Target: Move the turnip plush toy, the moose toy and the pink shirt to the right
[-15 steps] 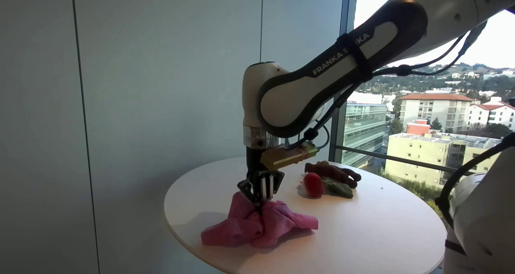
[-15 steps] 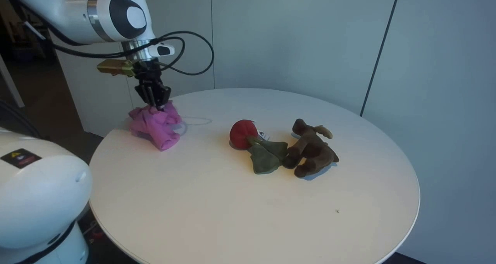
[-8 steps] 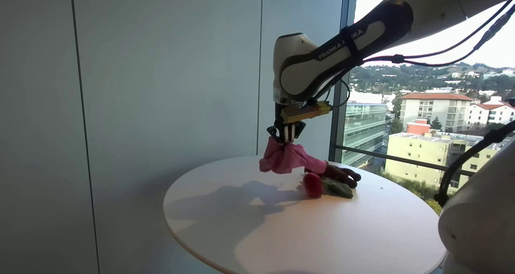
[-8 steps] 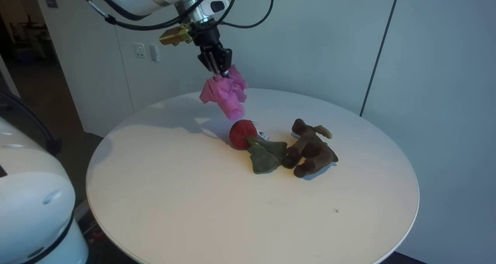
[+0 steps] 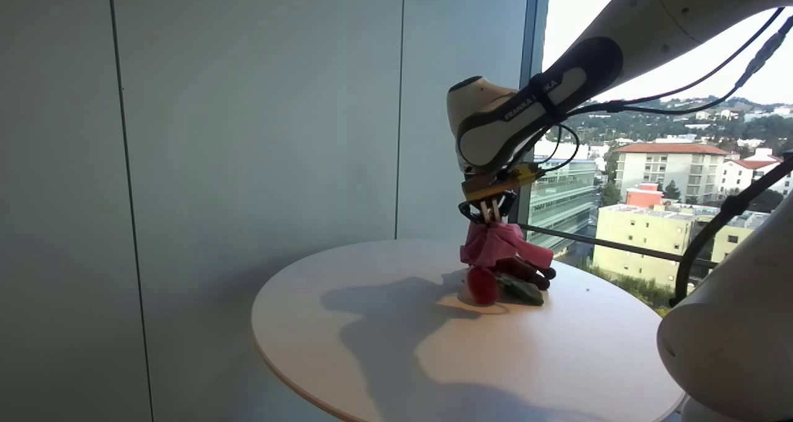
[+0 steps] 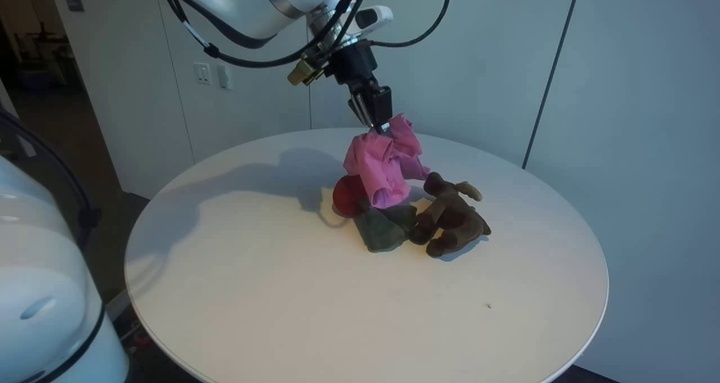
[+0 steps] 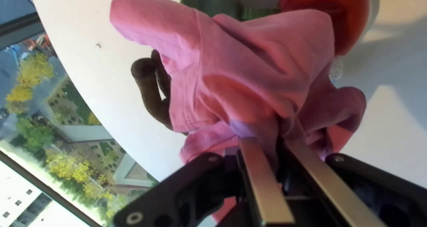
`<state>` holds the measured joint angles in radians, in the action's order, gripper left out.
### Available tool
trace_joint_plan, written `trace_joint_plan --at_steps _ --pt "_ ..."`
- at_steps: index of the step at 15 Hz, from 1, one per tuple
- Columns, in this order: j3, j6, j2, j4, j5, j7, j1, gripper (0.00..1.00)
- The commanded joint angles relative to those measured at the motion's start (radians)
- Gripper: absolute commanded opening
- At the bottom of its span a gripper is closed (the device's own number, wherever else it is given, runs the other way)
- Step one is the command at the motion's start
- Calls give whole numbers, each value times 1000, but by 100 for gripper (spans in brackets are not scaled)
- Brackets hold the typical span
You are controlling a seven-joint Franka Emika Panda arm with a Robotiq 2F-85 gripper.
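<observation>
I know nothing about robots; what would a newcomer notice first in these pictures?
The bright pink shirt, most likely: it hangs crumpled from the gripper over the round white table. Below it lie the red-and-green turnip plush toy and the brown moose toy; whether the shirt touches them is hard to tell. In an exterior view, a large window with buildings beyond also draws the eye.

Bright daylight through window (image 5: 663, 174), washed-out white sky (image 5: 573, 0), dim grey wall (image 5: 260, 149), large soft-edged shadow (image 5: 390, 332) over pale tabletop (image 5: 557, 347)
</observation>
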<state>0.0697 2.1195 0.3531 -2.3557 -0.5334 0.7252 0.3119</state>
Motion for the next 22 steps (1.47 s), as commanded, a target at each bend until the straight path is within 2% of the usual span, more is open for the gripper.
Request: trace_joint_plan --at_steps 1,2,3,6,11,12,17,22 --pt "-56 -64 -38 25 -8 125 14 13" --pt "-75 -80 -51 36 9 151 14 40" --pt "-89 -94 -55 37 25 183 11 41" --pt "-124 -122 -64 45 91 234 -7 63" --pt "-130 18 21 63 164 184 -51 99" --pt "-134 24 39 78 212 155 -68 100" --pt "-136 -95 128 181 493 -40 -166 100" --pt "-140 -217 141 206 741 -199 -229 100"
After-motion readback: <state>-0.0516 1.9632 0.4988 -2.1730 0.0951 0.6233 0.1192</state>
